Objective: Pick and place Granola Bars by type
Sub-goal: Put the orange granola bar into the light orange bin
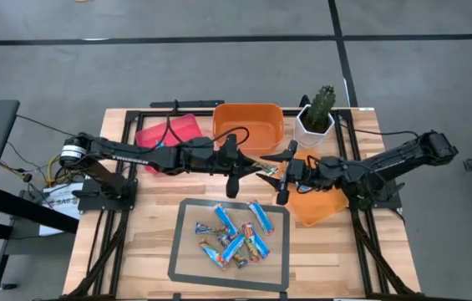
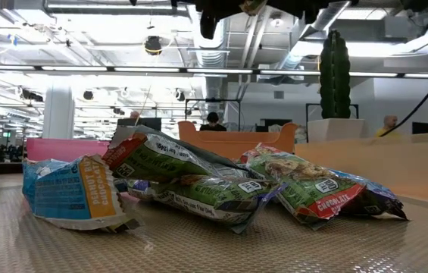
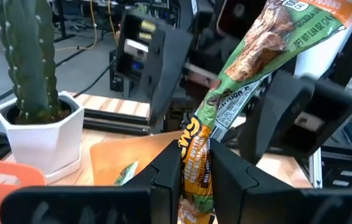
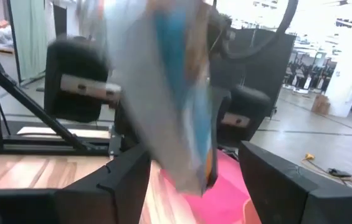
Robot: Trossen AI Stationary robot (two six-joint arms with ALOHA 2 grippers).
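A green and orange granola bar (image 1: pixel 266 171) hangs in the air above the table's middle, between the two grippers. My left gripper (image 1: pixel 255 169) comes from the left and is shut on one end of it (image 3: pixel 195 163). My right gripper (image 1: pixel 281 174) faces it from the right and is open. Its fingers (image 3: pixel 300 115) stand on either side of the bar's other end (image 4: pixel 182 93); whether they touch it, I cannot tell. Several more bars (image 1: pixel 234 236), mostly blue, lie on a clear tray (image 1: pixel 187 251) near the front edge; they fill the low view (image 2: pixel 198 186). My left gripper pinches the bar's near end (image 3: pixel 195 155) between its two fingers (image 3: pixel 166 177). It comes level from the table's left. The bar is lifted clear of the table and sticks out past the fingertips toward the right gripper.
A red bin (image 1: pixel 169 134) and an orange bin (image 1: pixel 248 125) stand at the far side. A second orange bin (image 1: pixel 317 203) lies under the right arm. A cactus in a white pot (image 1: pixel 317 113) stands far right. Bare wood shows left and right of the tray.
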